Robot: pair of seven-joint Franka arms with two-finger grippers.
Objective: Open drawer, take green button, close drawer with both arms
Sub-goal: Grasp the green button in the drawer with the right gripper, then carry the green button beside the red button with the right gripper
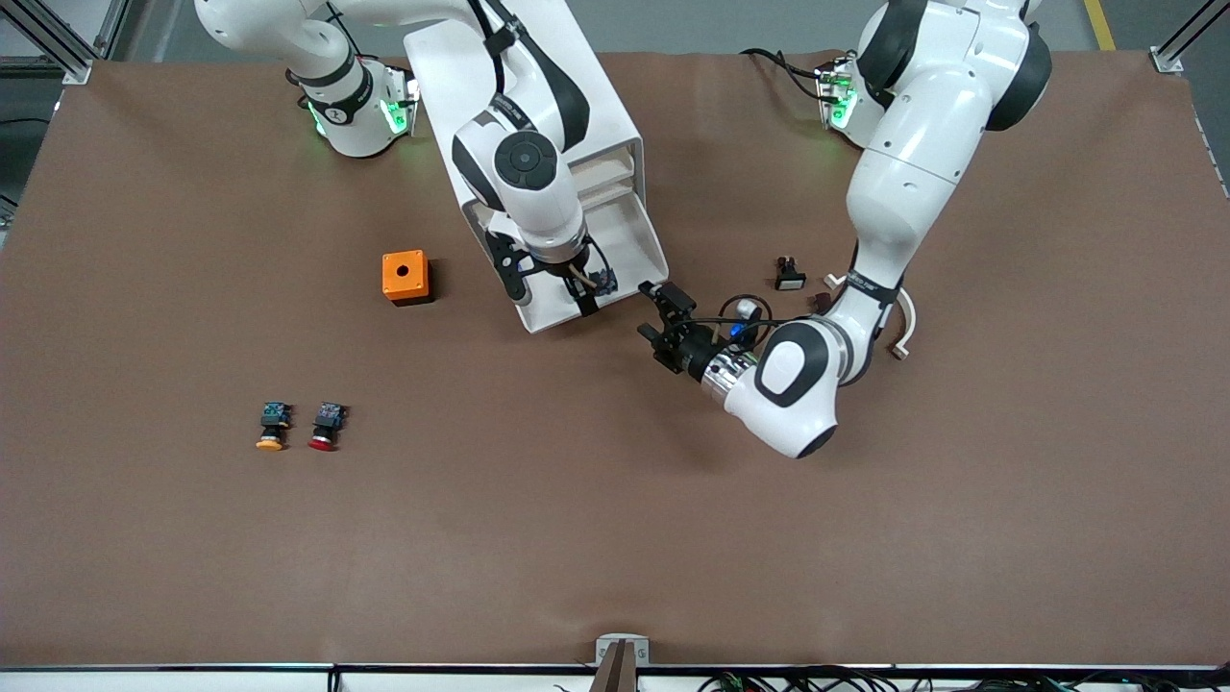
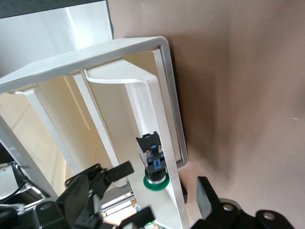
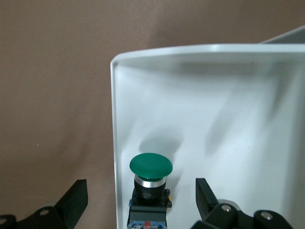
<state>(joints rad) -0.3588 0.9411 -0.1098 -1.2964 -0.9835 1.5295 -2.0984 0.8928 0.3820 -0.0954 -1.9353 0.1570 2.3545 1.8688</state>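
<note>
Over the open drawer, right gripper fingers straddle the button.

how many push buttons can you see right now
3 clearly. The green button lies in the open drawer, under the right gripper. The yellow button and red button lie side by side nearer the front camera. Closed drawers may hide more.

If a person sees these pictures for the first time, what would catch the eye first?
Probably the white cabinet with its drawer pulled open, the right gripper open above the green button lying inside. The left gripper sits open at the drawer's front corner. The orange box stands beside the cabinet.
</note>
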